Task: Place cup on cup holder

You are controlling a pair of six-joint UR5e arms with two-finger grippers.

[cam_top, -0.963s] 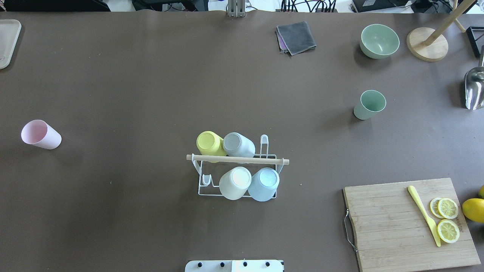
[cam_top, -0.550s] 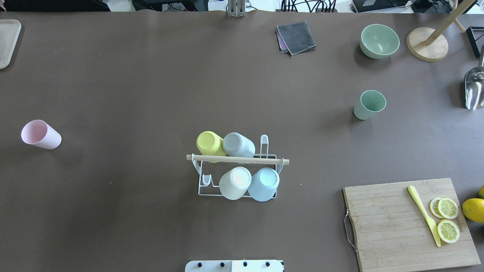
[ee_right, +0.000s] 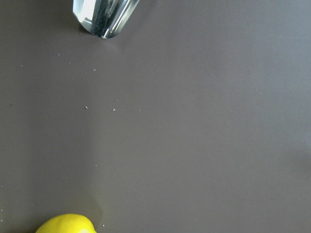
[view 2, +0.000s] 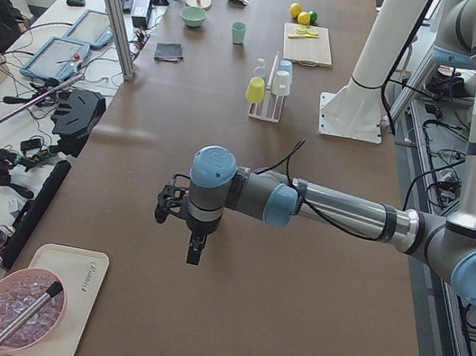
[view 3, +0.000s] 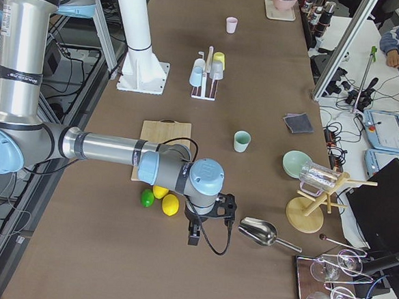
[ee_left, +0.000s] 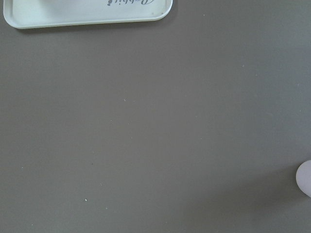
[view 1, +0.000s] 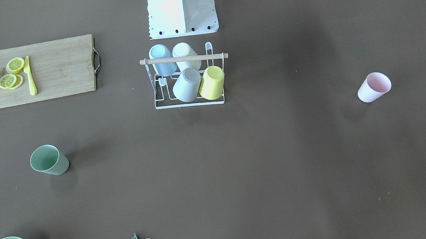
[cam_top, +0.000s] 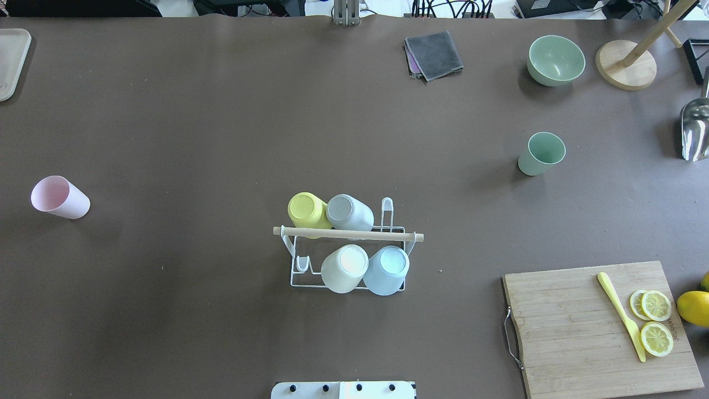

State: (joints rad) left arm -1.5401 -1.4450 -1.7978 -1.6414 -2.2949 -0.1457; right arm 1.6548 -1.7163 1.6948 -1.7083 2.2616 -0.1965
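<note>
The white wire cup holder (cam_top: 348, 234) with a wooden rod stands mid-table near the robot base; it also shows in the front view (view 1: 184, 59). Several cups sit upside down on it: yellow, grey, cream and blue. A pink cup (cam_top: 60, 197) stands mouth up far to the left. A green cup (cam_top: 541, 153) stands mouth up at the right. My left gripper (view 2: 194, 248) shows only in the left side view and hangs over bare table beyond the pink cup. My right gripper (view 3: 195, 235) shows only in the right side view, near the lemons. I cannot tell whether either is open or shut.
A wooden cutting board (cam_top: 598, 327) with lemon slices and a yellow knife lies front right. A green bowl (cam_top: 555, 60), grey cloth (cam_top: 433, 54), metal scoop (cam_top: 695, 130) and wooden stand (cam_top: 626, 64) are at the back right. A tray (cam_top: 11, 61) is back left.
</note>
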